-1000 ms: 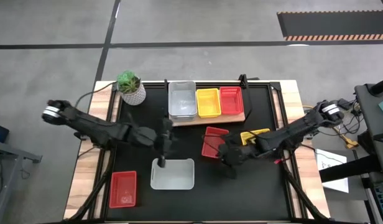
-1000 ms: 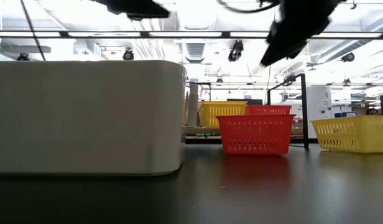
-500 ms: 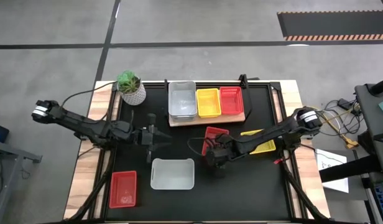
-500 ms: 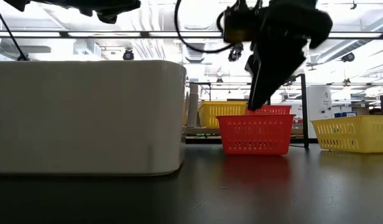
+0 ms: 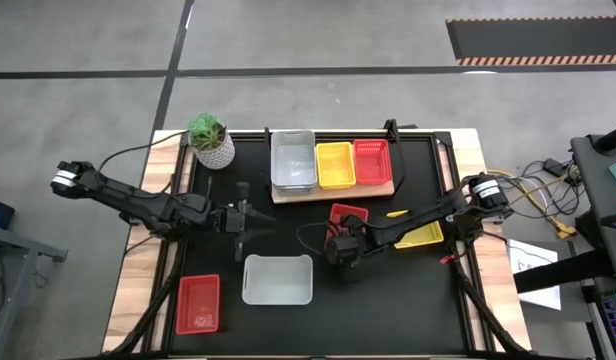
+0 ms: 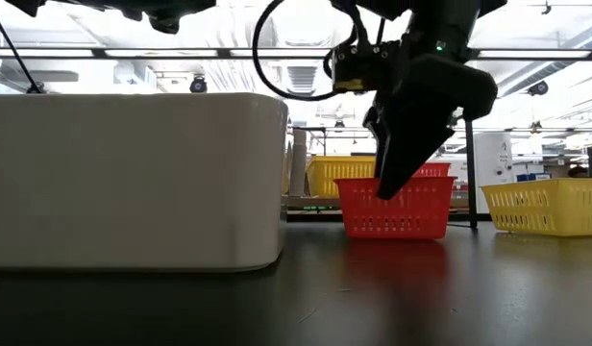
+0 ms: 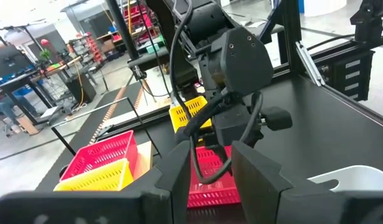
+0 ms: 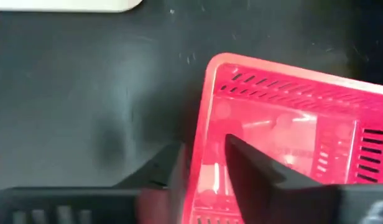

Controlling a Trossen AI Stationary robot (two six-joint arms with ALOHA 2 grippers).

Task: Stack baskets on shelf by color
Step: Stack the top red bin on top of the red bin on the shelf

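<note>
Just in front of the shelf [image 5: 332, 188], the right gripper [image 8: 207, 163] straddles the loose red basket's [image 8: 285, 140] wall, fingers parted, so pinching then lifting comes next; left gripper [image 5: 250, 219] waits, fingers apart.

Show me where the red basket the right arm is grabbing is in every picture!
High view: red basket mid-table, before the shelf.
Low view: centre, behind the right gripper.
Left wrist view: bottom centre.
Right wrist view: fills the right side.
Shared landmark: the white basket.
</note>
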